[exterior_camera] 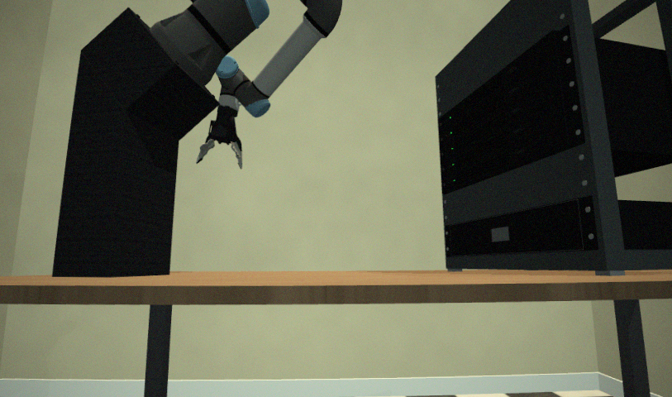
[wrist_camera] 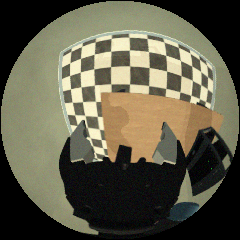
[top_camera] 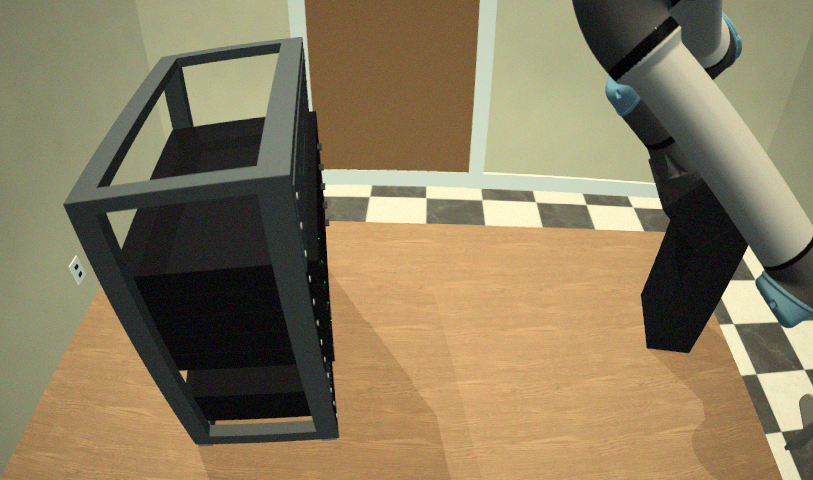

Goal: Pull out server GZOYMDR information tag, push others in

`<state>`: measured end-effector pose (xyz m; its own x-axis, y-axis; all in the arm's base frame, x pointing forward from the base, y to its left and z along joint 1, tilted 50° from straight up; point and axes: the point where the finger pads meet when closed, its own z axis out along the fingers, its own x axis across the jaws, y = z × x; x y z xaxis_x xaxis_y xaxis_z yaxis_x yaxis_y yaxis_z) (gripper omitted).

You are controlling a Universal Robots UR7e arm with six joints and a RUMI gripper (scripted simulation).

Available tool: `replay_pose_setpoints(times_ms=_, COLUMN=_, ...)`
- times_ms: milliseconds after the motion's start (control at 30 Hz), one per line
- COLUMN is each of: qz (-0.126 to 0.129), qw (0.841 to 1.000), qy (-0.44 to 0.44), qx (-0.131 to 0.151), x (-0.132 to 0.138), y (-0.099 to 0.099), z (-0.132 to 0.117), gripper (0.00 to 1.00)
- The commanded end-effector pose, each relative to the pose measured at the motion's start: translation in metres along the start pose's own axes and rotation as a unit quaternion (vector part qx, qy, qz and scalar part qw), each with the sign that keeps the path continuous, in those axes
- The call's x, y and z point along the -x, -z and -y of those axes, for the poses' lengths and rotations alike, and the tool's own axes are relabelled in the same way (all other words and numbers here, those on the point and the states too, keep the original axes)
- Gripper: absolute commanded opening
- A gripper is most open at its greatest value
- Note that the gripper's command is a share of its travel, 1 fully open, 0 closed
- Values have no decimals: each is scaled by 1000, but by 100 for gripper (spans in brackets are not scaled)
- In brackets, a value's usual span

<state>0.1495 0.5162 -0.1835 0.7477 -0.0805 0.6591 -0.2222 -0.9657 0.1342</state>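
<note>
One open claw (exterior_camera: 220, 158) (wrist_camera: 124, 121), jaws spread and holding nothing, should approach the server rack (top_camera: 276, 113) (exterior_camera: 607, 196) (wrist_camera: 204, 150) squarely, then draw each information tag gently without dragging the frame.

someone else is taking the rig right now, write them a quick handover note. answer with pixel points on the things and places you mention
Gripper: the jaws are open with nothing between them, hanging near the black pedestal (top_camera: 690, 279) (exterior_camera: 115, 196), well away from the rack.
Rack (top_camera: 279, 237) (exterior_camera: 608, 196): upright on the wooden table (top_camera: 517, 356) (exterior_camera: 329, 278) (wrist_camera: 150, 120), servers inside, green lights lit on the upper group.
Done: no information tag can be seen pulled out, but the fronts are too dark to be sure.
Left: find GZOYMDR, leave its tag out to the stop, all others fully in. The rack is unfastened, so go gently.
</note>
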Motion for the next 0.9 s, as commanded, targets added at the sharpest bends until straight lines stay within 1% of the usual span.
replay_pose_setpoints(times_ms=0, qz=0, qw=1000, qy=0, qx=-1, x=0, y=1, z=0, gripper=100)
replay_pose_setpoints(times_ms=867, qz=2, qw=1000, qy=5, qx=4, x=2, y=0, z=-2, gripper=100)
